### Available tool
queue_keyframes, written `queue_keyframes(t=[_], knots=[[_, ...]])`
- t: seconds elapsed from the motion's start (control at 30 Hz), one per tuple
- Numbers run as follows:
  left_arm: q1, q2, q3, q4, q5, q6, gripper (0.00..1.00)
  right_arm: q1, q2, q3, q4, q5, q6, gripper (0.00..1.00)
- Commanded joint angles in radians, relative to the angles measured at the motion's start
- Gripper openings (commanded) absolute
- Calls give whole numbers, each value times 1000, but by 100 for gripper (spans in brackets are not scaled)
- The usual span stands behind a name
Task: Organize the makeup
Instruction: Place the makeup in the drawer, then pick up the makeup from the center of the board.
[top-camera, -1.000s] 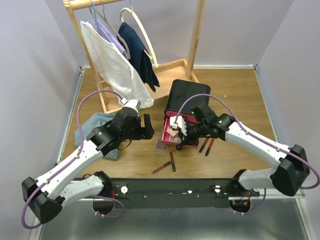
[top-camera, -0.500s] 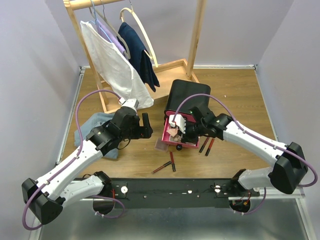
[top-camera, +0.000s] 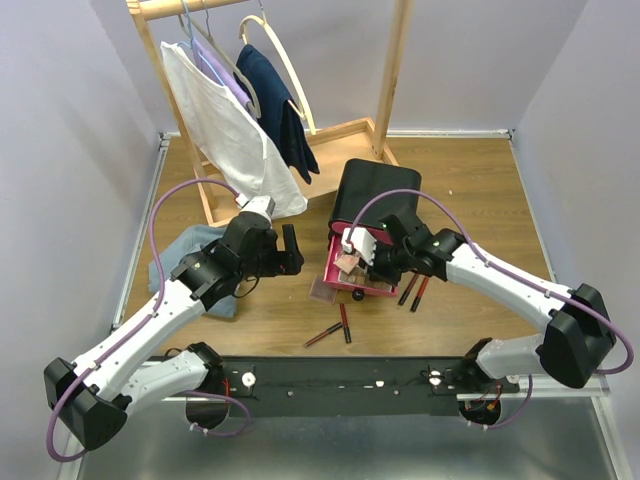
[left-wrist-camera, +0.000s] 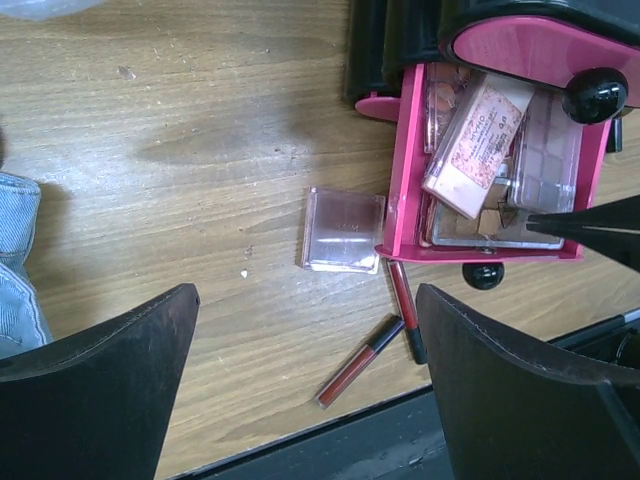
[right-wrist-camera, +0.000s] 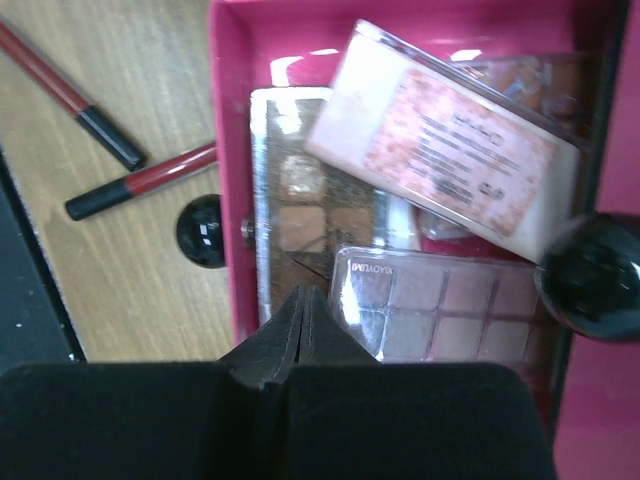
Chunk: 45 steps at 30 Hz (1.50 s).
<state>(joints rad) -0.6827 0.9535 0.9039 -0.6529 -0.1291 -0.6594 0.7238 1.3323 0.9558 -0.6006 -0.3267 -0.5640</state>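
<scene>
Currently right fingers pinched together, empty, over palettes in drawer; left fingers wide apart, empty.

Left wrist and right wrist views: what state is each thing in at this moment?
Pink drawer: pulled out.
Palettes: closed, piled loosely in the drawer.
Light pink palette: askew on top.
Square blush case: closed, flat on the table beside the drawer.
Two lip tubes: capped, lying on the table.
Left gripper: open, empty.
Right gripper: shut, empty, over the drawer.

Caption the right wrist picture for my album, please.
Shut pincer hovers over an open pink drawer packed with eyeshadow palettes.
</scene>
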Motion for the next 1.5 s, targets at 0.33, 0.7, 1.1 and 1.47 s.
queue_keyframes(t=[0.33,0.7,1.1,1.47], knots=[[44,-24,-76,79,114,-35,99,-64,-31,-9,44,100,23,1],[58,-24,-169,124,187,-60,99,-100,-76,64,7,-21,36,22],[60,92,-237,199,264,-100,99,-147,-140,113,-105,-380,-68,58],[54,194,-255,252,290,50,99,-285,-196,92,-51,-462,-19,71]])
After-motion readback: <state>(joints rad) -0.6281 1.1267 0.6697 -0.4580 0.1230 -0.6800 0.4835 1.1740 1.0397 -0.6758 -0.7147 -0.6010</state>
